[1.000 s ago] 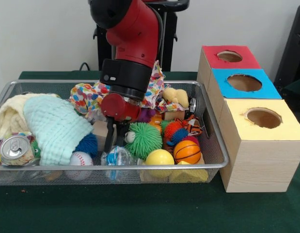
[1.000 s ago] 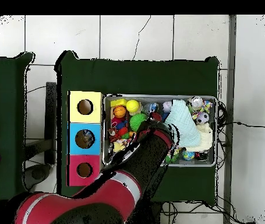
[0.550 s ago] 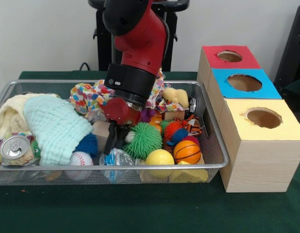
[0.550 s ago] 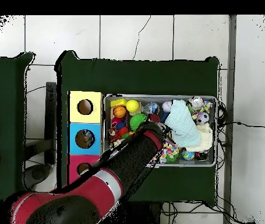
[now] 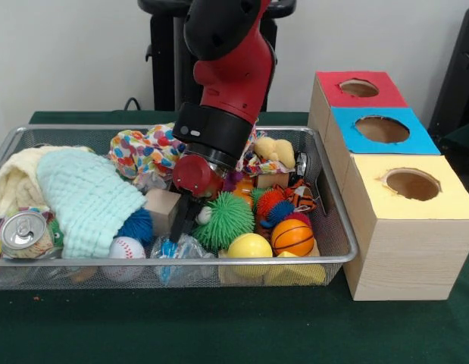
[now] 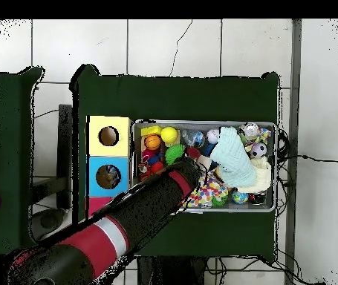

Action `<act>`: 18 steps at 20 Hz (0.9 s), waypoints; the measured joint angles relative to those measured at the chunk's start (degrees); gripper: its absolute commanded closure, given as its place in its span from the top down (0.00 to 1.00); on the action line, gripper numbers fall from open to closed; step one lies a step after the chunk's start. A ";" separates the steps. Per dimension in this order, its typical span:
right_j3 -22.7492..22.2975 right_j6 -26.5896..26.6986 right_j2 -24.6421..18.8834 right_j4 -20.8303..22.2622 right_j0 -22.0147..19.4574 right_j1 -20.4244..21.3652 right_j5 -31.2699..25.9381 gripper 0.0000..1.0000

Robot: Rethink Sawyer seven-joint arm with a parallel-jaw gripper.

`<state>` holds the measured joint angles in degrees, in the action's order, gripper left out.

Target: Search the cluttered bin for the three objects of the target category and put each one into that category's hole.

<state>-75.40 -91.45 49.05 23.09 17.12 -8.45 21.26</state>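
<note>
Front-on, gripper (image 5: 179, 231) dips steeply into the wire bin (image 5: 336, 227), jaws apparently narrow, tips at a crumpled clear plastic bottle beside the green spiky ball (image 5: 228, 218); grasp uncertain. Overhead, arm (image 6: 138, 211) hides the tips; holes in the boxes (image 6: 108, 177) sit just beside the bin for short drops.

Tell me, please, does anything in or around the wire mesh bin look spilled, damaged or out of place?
Nothing has spilled: every item sits inside the wire mesh bin. One oddity is the silver drinks can, standing roughly upright in the corner beside the mint-green knitted cloth. The three-holed wooden box looks intact.
</note>
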 measured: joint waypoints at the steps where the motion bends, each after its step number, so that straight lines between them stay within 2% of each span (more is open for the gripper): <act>1: 0.02 0.00 0.13 -0.18 0.14 -0.24 0.00 0.00; 5: -0.03 0.00 0.12 -0.12 0.02 0.06 0.00 0.00; 10: -0.27 0.00 -0.25 2.22 -0.31 1.67 0.02 0.00; 12: -0.36 0.00 -1.26 5.39 -0.77 3.61 0.04 0.00; 14: -0.57 -0.01 -3.93 10.96 -1.90 7.23 -0.52 0.00; 17: -1.31 -0.01 -9.26 18.41 -4.61 13.21 -2.82 0.00; 18: -1.98 -0.01 -12.96 21.94 -6.92 17.00 -4.99 0.00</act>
<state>-77.39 -91.46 36.09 45.03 10.20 8.55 16.27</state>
